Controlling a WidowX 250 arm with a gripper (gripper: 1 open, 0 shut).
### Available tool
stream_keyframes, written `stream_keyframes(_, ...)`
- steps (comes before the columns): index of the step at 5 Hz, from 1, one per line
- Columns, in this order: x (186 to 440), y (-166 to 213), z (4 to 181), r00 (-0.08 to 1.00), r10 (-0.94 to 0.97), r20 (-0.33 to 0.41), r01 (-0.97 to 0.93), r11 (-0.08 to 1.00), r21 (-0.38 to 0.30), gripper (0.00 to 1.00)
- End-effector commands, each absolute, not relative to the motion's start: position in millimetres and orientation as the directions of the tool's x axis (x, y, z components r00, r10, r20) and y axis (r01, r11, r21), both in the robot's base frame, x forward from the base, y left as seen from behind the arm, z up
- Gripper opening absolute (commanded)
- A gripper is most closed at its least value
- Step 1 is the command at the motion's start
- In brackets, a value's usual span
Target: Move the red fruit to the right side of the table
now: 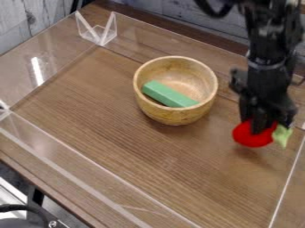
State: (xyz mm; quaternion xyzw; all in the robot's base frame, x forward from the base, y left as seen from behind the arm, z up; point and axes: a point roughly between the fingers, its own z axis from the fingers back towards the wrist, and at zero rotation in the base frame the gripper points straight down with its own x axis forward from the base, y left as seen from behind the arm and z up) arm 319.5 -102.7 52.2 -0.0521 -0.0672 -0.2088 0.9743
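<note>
The red fruit (pixel 251 134) is small, round and glossy, with a green leaf bit at its right. It hangs low over the right side of the brown wood-grain table (pixel 107 134), close to the right acrylic wall. My black gripper (pixel 262 122) comes down from above and is shut on the red fruit, its fingers covering the fruit's top. Whether the fruit touches the tabletop I cannot tell.
A wooden bowl (pixel 177 89) holding a green block (pixel 170 94) stands left of the gripper, near the table's middle. Low clear acrylic walls (pixel 291 183) edge the tabletop. A clear folded stand (pixel 95 28) sits at the back left.
</note>
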Motion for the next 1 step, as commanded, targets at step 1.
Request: stream_keyframes(1, 324.8, -95.2, 56.4, 0.913, -0.364, 0.186, 0.383, 0.92, -0.078, 1.0)
